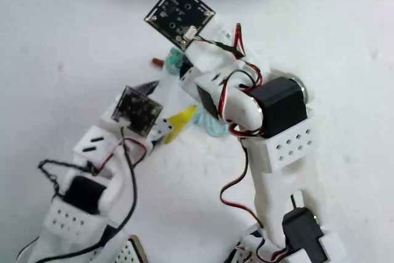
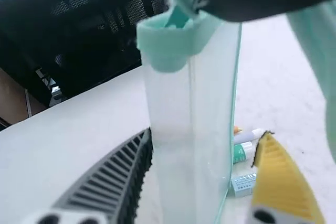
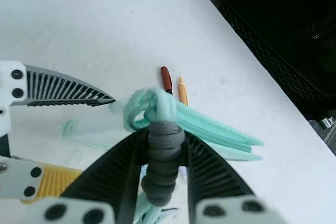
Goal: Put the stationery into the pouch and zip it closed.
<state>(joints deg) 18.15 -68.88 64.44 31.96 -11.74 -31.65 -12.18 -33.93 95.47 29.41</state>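
The right fingers [image 3: 210,171] are closed on the grey pull cord [image 3: 152,109] of the pouch [image 2: 189,129]. The left fingers [image 2: 118,179] stand wide apart with the pouch between them.

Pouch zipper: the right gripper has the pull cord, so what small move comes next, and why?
Probably shut the left gripper on the pouch first. Its fingers stand either side with a gap, while the right gripper pinches the grey pull cord, so pulling now might drag the pouch along.
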